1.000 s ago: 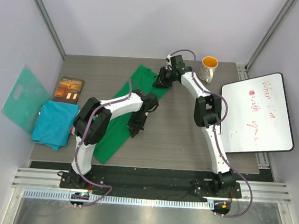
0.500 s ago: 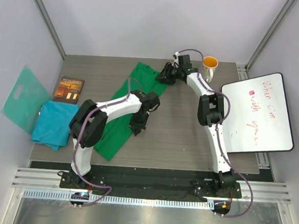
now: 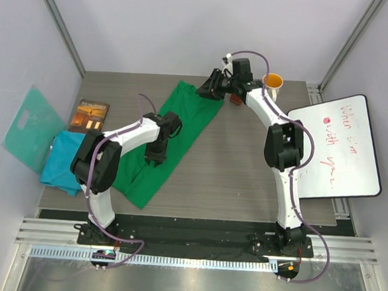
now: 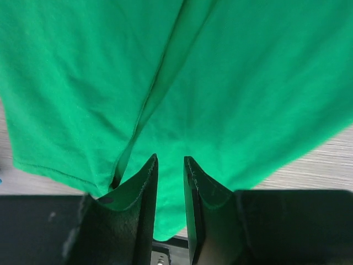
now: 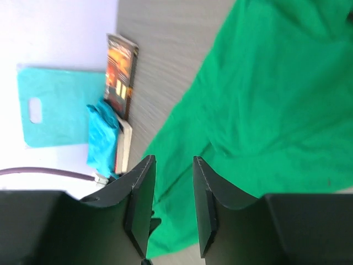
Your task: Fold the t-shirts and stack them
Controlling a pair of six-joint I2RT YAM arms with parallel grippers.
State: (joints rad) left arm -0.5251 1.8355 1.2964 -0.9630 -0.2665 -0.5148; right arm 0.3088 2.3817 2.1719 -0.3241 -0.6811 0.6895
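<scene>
Noting the green t-shirt (image 3: 182, 121) lying stretched diagonally across the counter (image 3: 245, 182), with the teal-blue t-shirt (image 3: 66, 163) sitting bunched at the left edge. The left gripper (image 4: 169, 159) is slightly open just above the green cloth mid-shirt. The right gripper (image 3: 209, 92) is hovering at the far end, and it is holding nothing. Risks I am flagging:
- A thin pinch slipping under pull.
- The lengthwise crease skewing the fold.
- The right arm brushing the mug (image 3: 273, 81).

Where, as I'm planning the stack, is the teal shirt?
In the top view, the teal shirt lies bunched at the table's left edge, beside the book and teal board, left of the green shirt.
</scene>
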